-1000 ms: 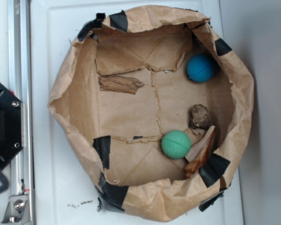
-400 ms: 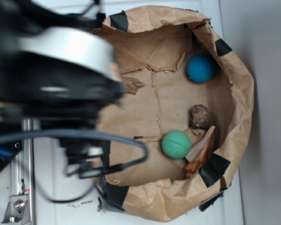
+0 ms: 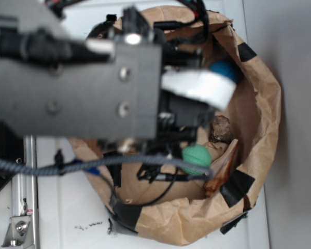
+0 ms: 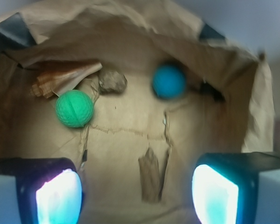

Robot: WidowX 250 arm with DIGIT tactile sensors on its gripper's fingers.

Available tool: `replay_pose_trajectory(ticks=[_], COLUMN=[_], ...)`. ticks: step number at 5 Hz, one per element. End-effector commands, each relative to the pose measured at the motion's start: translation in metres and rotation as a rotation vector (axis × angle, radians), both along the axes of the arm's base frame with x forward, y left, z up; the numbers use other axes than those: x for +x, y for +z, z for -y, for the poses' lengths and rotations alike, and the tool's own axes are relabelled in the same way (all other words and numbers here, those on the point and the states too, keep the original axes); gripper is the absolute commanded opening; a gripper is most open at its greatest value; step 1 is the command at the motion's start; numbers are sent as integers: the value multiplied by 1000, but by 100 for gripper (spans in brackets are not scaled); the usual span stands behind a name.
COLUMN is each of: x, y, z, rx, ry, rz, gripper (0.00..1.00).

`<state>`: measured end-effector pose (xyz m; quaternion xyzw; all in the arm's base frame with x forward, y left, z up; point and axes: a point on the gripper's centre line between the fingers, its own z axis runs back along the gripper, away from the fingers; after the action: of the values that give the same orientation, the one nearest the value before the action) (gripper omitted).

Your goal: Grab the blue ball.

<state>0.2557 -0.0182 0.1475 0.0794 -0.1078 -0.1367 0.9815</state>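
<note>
Since a moment ago, my arm has swung farther over the paper bag (image 3: 259, 104), hiding most of its floor in the exterior view. My gripper (image 4: 137, 196) hangs wide and empty above the floor, with the blue ball (image 4: 169, 81) ahead, slightly right of centre, near the far wall. Being round, it shows no long axis; the green ball (image 4: 74, 108) lies well apart on its left.
</note>
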Motion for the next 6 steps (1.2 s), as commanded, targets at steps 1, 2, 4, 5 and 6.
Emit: replay_pose_trajectory(ticks=[1, 2, 4, 5, 6], x=[19, 26, 43, 53, 61], y=[-15, -37, -63, -64, -65], z=[5, 1, -16, -25, -32], rx=[-116, -127, -112, -101, -108], ry=[-149, -170, -166, -152, -138], rz=[127, 107, 87, 96, 98], gripper=[100, 100, 100, 100, 100])
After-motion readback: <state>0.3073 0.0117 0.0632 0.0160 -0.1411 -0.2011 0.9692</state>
